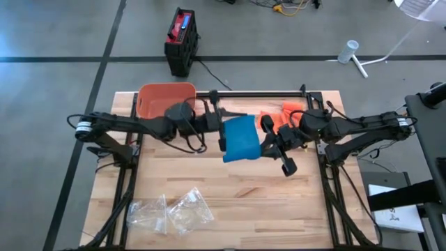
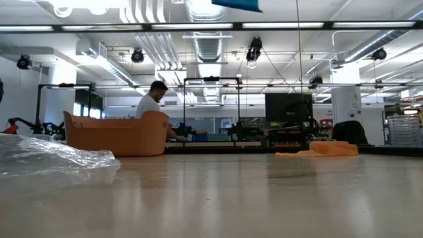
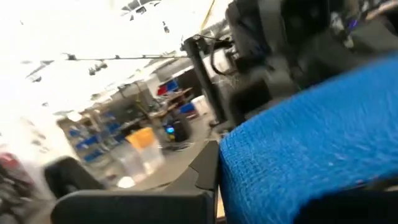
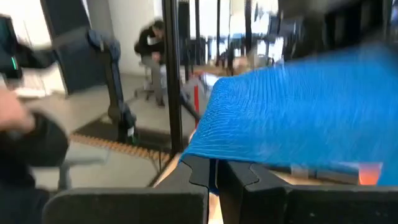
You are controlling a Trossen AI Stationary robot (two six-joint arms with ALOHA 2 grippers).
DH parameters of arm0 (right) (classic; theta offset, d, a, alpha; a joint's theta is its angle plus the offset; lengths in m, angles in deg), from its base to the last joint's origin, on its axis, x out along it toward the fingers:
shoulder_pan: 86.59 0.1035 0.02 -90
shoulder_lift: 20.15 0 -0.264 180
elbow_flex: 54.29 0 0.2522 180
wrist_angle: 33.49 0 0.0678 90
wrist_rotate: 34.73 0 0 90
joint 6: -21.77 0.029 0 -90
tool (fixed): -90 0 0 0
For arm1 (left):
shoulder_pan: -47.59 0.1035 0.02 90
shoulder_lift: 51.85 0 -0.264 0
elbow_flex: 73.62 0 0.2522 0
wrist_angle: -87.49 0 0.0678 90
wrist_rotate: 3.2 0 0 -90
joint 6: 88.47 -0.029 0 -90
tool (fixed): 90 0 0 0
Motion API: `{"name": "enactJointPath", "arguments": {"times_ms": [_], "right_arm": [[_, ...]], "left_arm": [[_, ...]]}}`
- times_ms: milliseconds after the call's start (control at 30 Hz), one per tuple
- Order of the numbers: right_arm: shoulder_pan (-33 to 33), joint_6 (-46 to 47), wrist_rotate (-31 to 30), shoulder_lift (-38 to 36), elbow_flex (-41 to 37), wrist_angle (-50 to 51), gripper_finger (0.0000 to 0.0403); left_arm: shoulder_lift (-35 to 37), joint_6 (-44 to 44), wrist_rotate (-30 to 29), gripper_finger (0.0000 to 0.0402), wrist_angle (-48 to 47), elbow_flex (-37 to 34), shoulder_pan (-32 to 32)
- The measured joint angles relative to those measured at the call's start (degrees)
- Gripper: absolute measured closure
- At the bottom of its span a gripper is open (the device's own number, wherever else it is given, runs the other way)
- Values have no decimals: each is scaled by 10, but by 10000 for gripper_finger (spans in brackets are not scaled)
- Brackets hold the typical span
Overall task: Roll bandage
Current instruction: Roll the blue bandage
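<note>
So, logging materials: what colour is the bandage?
Blue bandage, clearest in the high view.

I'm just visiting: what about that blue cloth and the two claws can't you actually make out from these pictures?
- Blue bandage: the low view shows only its bottom corner; the picture's top edge cuts off the rest.
- Left claw: in the high view the bandage's edge covers its tips; its wrist view is motion-blurred.
- Right claw: pinches the bandage's edge in its wrist view; tiny from above.
- Orange bin: the left arm overlaps it, hiding part of its inside.
</note>
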Motion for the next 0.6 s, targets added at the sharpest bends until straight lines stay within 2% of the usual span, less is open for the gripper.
{"name": "enactJointPath", "arguments": {"times_ms": [200, 333, 467, 600], "right_arm": [[0, -10, -7, -1, 0, 58, 400], [0, -30, -43, 10, -4, 64, 400], [-7, -31, -73, 18, -4, 65, 400], [-18, 2, -128, 24, -5, 65, 400]], "left_arm": [[24, -73, 1, 401, -134, 112, -5], [26, -93, 0, 401, -212, 170, -16], [26, -125, 0, 401, -232, 185, -40], [39, -159, 0, 401, -227, 193, -74]]}}
